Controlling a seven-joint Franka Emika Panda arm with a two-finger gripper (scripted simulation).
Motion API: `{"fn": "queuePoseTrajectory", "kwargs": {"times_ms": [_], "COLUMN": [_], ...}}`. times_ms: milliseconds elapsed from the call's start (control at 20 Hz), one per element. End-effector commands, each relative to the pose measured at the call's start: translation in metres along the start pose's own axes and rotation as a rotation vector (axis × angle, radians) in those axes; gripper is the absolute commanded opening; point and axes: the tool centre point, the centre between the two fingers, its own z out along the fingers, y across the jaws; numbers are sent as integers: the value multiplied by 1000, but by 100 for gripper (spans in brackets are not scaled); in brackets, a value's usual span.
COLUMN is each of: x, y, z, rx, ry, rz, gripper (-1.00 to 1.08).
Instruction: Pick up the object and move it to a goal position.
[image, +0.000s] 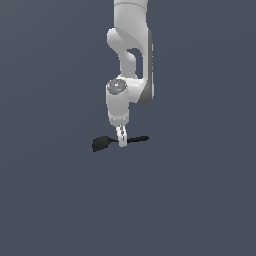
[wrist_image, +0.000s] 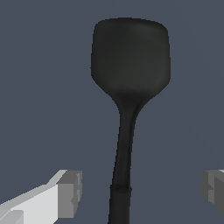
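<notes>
Bare simulated scene: flat, featureless grey-blue ground (image: 50, 200) all around.

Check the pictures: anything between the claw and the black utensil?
Nothing visible. In the wrist view the claw is open, one finger pad on each side of the black utensil's handle, with bare gaps between. In the exterior view the claw is down at mid-handle. No goal marker shows, so that path can't be judged.

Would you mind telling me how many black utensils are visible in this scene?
1. The single black utensil lies flat on the dark surface, directly beneath the open gripper, its scoop end toward the exterior view's left. Nothing in view could hide another.
</notes>
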Motion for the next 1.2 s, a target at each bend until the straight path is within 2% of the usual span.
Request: {"fn": "queuePoseTrajectory", "kwargs": {"times_ms": [0,400,700,750,1150], "x": [0,0,0,0,0], "y": [0,1,1,1,1], "z": [5,39,48,48,48], "rx": [-1,-1,-1,-1,-1], "ry": [0,0,0,0,0], "rz": [1,5,5,5,5], "gripper": [100,100,100,-100,-100]}}
